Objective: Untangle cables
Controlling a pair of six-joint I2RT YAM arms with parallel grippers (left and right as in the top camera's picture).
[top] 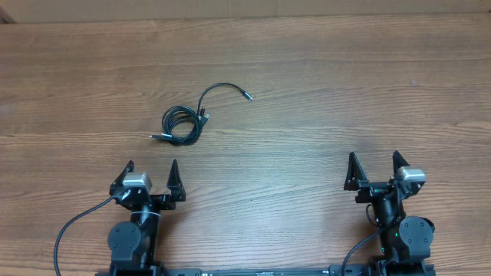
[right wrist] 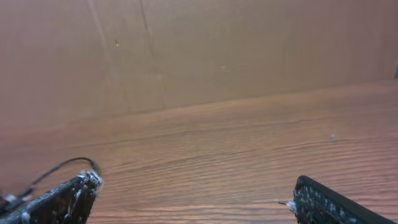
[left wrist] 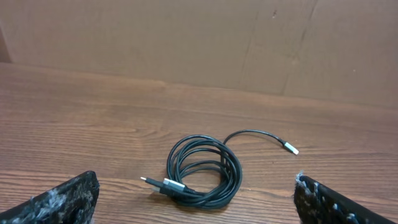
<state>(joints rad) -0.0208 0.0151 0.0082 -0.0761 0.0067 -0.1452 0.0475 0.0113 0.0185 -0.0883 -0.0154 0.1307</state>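
The cables (top: 182, 123) lie as a small black coil on the wooden table, left of centre, with one loose end arcing up and right to a silvery plug (top: 247, 96). In the left wrist view the coil (left wrist: 204, 171) lies just ahead of the fingers, its plugs (left wrist: 163, 185) pointing left and a silvery tip (left wrist: 291, 148) at the right. My left gripper (top: 151, 168) stands open just below the coil, nothing between its fingers. My right gripper (top: 374, 160) is open far to the right, holding nothing. A bit of cable (right wrist: 59, 165) shows at the right wrist view's left edge.
A brown cardboard wall (left wrist: 199, 43) runs along the table's far edge. Thick black arm wires (top: 73, 230) loop at the bottom left, beside the left arm base. Bare wood (top: 322, 100) lies between the cables and the right gripper.
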